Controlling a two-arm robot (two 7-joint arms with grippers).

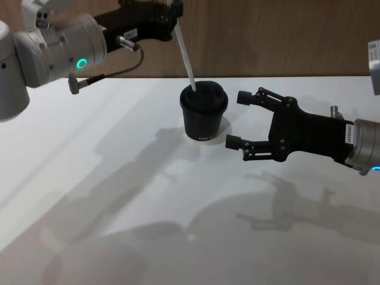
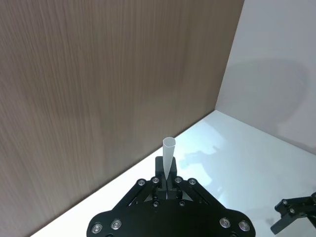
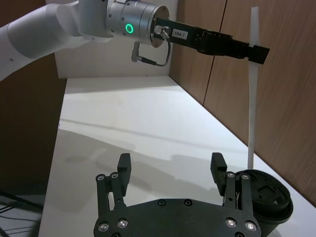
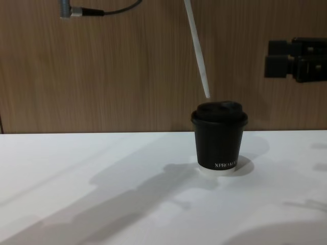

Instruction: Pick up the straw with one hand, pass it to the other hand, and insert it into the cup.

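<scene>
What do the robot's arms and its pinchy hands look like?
Both arms are white with silver cylindrical wrists that have a glowing ring, green on the left and blue on the right. The left end effector is long and black, with a small white label and a thin black cable looping from its wrist. The right end effector is black and blocky, with linked bars, two short square-tipped fingers and a white label.

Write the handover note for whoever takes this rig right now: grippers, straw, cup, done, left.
Left gripper: shut on the straw, held high above the cup, near the wooden back wall.
Right gripper: jaws open, holding nothing, hovering just to the right of the cup.
Straw: tilted, its lower tip right above the cup's lid; the chest view shows a small gap, so it is not in yet.
Cup: upright on the white table, lid on.
Done: straw is picked up and sits in the left gripper.
Left: lower the tip through the lid, then release.
</scene>
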